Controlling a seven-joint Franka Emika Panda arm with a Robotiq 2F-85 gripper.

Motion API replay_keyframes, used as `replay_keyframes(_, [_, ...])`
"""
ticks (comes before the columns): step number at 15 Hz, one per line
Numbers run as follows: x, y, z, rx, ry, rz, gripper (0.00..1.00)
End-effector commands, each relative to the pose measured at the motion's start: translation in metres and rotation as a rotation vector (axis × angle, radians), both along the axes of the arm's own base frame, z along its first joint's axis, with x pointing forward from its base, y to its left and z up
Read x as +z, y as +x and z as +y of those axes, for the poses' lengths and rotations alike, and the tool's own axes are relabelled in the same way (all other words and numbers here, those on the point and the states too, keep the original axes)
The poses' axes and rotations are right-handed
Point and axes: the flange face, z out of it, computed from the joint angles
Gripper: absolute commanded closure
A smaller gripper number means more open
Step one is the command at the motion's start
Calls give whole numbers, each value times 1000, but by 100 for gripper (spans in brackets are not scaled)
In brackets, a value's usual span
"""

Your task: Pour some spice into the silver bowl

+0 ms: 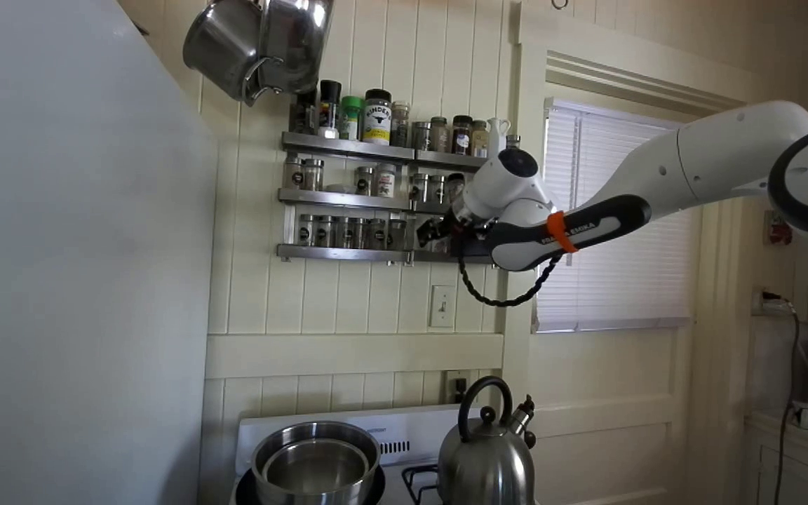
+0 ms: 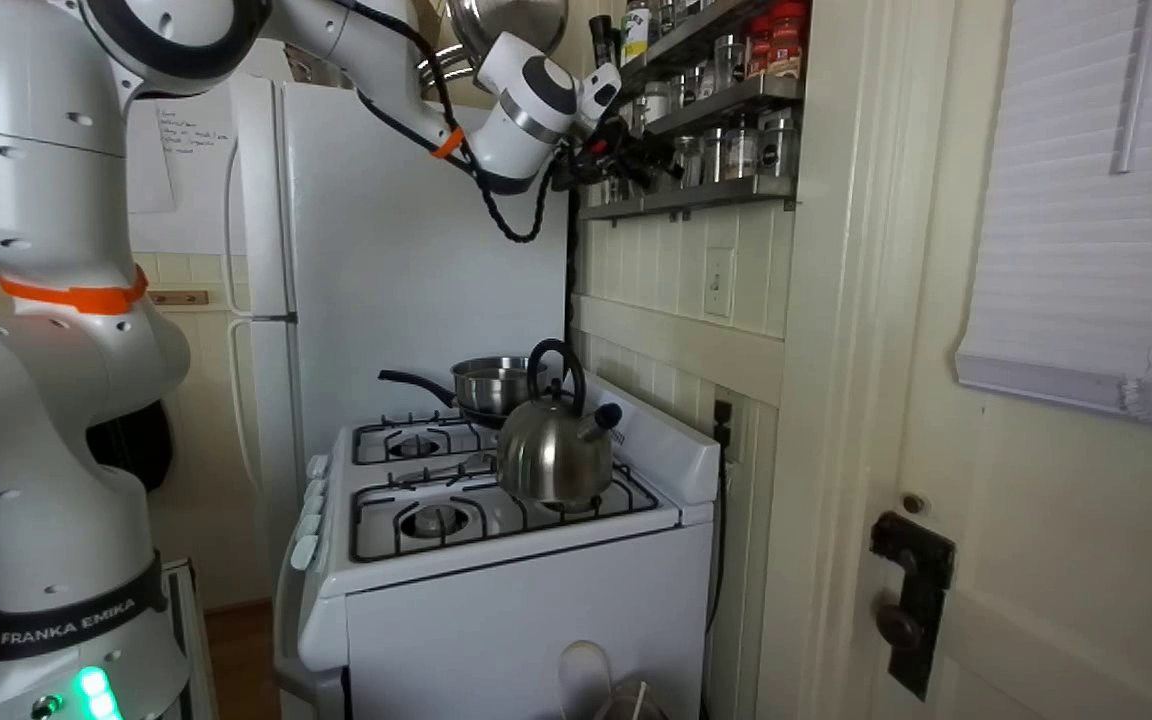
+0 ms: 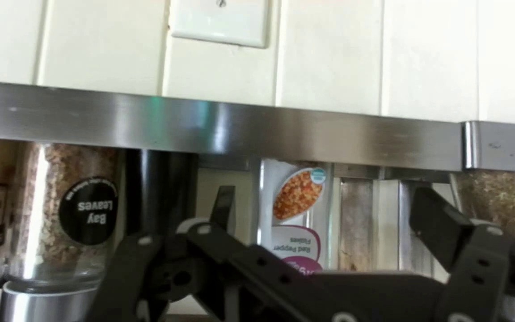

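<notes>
1. The fridge (image 1: pixel 81 280) is filling the left side in an exterior view, standing next to the stove (image 2: pixel 526 590).
2. Two steel pots (image 1: pixel 225 52) are showing, tilted, above the top shelf's (image 1: pixel 348 146) left end.
3. The bowl (image 2: pixel 489 385) is sitting at the stove's back left corner, near the fridge; a black-handled pan (image 2: pixel 421 380) is showing beneath it. A smaller ring is showing inside the bowl; whether it is a second vessel, I cannot tell.
4. Jars (image 1: pixel 344 233) are lining the lowest shelf (image 1: pixel 341 252) from near its left end.
5. Along that shelf's front edge, a herb jar (image 3: pixel 503 210) is standing at the joint between the two sections; pepper flakes (image 3: pixel 300 210), a dark jar (image 3: pixel 161 192) and bay leaves (image 3: pixel 87 214) are following toward the right end.
6. The gripper (image 3: pixel 327 210) is hanging at the same edge, just right of the joint. Its fingers (image 3: pixel 438 223) are standing wide apart and holding nothing; the pepper flakes are showing between them, a gap on either side.
7. The kettle (image 1: pixel 486 463) is standing at the stove's back right corner, its spout pointing away from the bowl.
8. The arm (image 1: pixel 649 175) is spanning from the right edge to the shelves, a black cable (image 1: pixel 502 302) drooping below it.
9. Behind it, a blind (image 1: pixel 607 287) is covering the door's (image 2: pixel 1056 530) window.
</notes>
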Motion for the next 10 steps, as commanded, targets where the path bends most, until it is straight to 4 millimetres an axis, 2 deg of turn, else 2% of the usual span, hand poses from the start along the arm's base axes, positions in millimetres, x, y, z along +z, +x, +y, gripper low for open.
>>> replay_keyframes(1, [8,-22,9,-33,-16,129,0])
replay_keyframes(4, [23,-19,37,36,90,263,0])
replay_keyframes(6, [43,-29,48,78,146,367,0])
replay_keyframes(8, [69,-43,50,136,208,458,0])
replay_keyframes(10, [84,-63,40,185,260,548,0])
